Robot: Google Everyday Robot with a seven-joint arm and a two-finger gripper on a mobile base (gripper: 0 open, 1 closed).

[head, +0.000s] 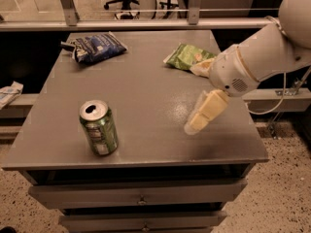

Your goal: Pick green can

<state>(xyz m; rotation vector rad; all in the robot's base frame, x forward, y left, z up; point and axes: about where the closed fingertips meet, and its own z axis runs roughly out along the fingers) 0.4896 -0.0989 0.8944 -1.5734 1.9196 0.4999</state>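
White arm in from the right, wrist bent, gripper (204, 111) angled down-left, right of centre.

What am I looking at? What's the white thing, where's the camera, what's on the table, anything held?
The white shape at right is a mobile robot's single arm; its cream end effector hangs above the front right of the grey table, holding nothing. One camera looks down from the front; its mount is unknown. On the table: a small green metal drink can, upright, front left, the untouched target; a dark blue snack bag, back left; a flat green chip bag, back right.
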